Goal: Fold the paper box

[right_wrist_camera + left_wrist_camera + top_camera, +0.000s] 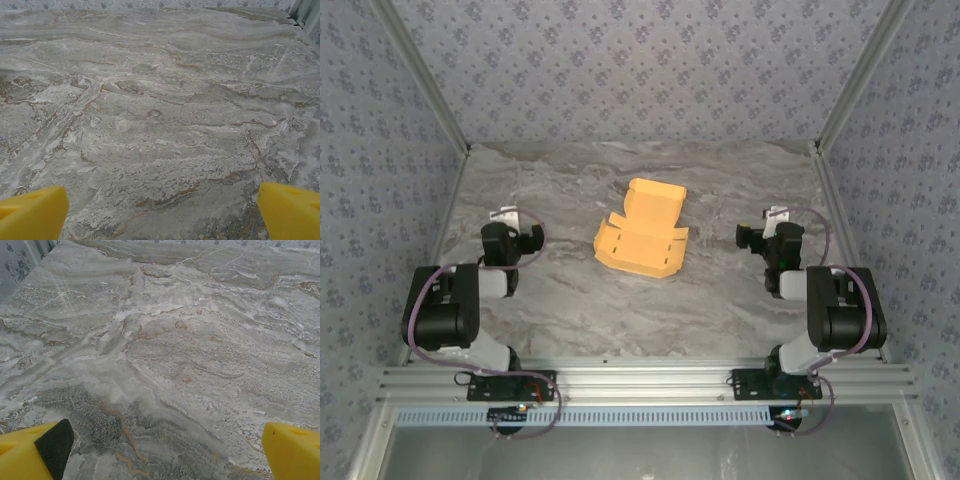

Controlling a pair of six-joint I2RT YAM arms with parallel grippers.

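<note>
My left pincer (164, 452) and right pincer (162, 212) both gape open above the table (720, 300). The paper box (642, 238) lies between them, partly folded and apart from both.

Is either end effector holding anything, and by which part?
Nothing is held. The left end effector and right end effector are open, and the paper box lies untouched between them.

Grey marbled table (620, 310) enclosed by blue floral-patterned walls (620, 70).
</note>
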